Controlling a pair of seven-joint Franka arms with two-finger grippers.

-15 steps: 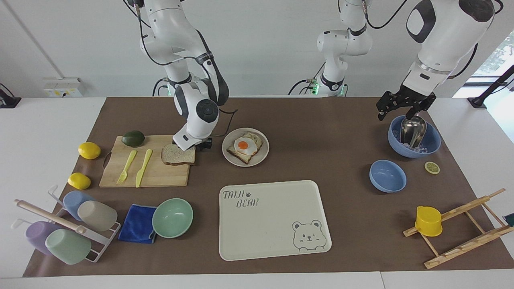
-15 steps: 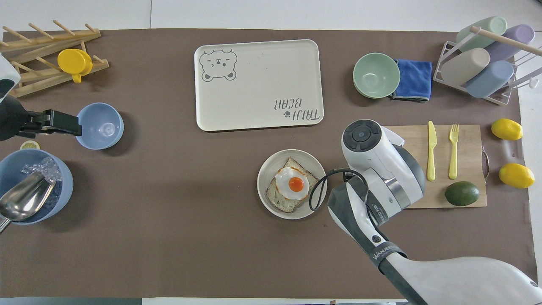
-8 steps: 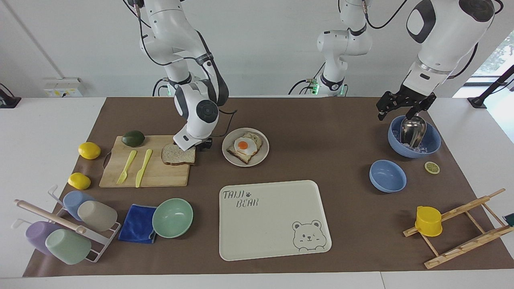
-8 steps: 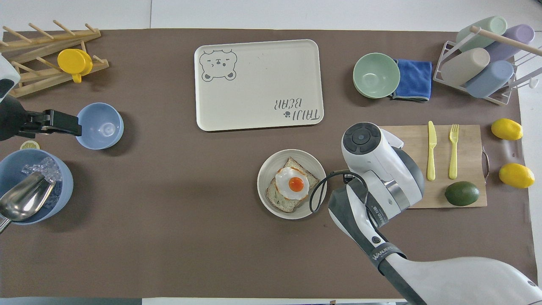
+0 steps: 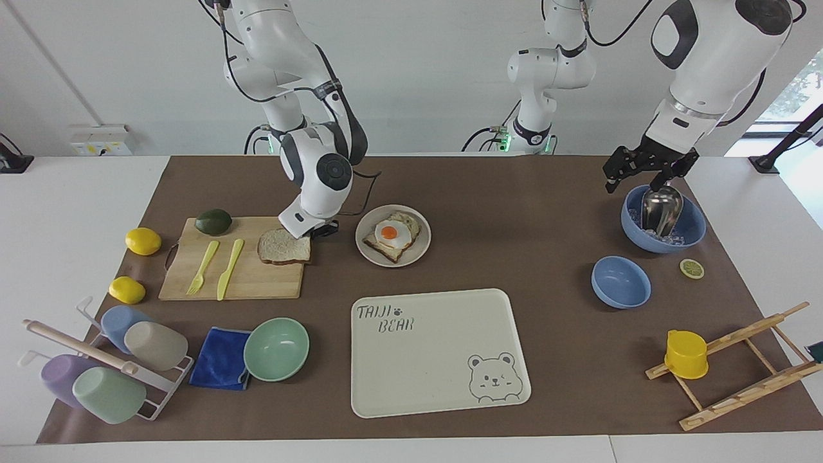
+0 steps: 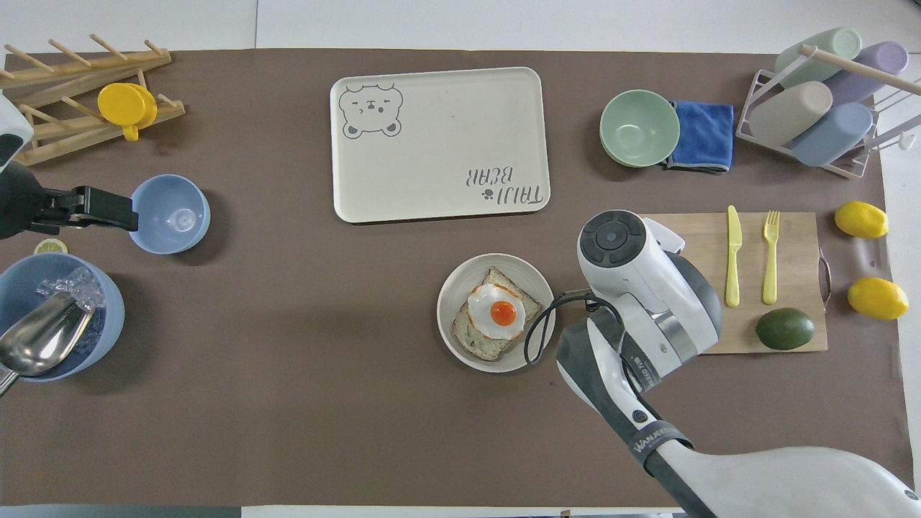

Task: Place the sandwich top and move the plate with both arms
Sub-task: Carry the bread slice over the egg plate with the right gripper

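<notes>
We've got the sandwich top (image 5: 283, 247) sitting on the cutting board (image 5: 247, 273), at the board's corner nearest the plate, toward the right arm's end of the desk and closer to the robots' edge than the middle. Right gripper (image 5: 313, 230) is down at the slice's robot-side edge, wrist housing covering that bit; its fingers are hidden, so we can't tell whether it's open or closed, and from overhead the arm blocks the slice altogether. Just beside the board, toward the desk's centre, the plate (image 5: 419, 250) carries toast w/ a fried egg (image 5: 389, 232) on top. On the board we also see a yellow-green fork (image 5: 203, 266) & knife (image 5: 229, 267) side by side, plus an avocado (image 5: 213, 221) at the corner nearest the robots. Two lemons (image 5: 143, 241) sit off the board toward the right arm's edge. Farther from the robots: bear-printed tray (image 5: 450, 386), mint bowl (image 5: 276, 348) touching a blue cloth (image 5: 220, 366), and a cup rack (image 5: 103, 366) in that corner. Over at the left arm's end, left gripper (image 5: 642, 168) hangs over the rim of the empty blue bowl, beside the one w/ ice and a metal scoop (image 5: 661, 207); we read its fingers as spread apart, holding nothing. A lemon slice (image 5: 692, 268) and a wooden rack w/ a yellow cup (image 5: 686, 354) sit nearby.
</notes>
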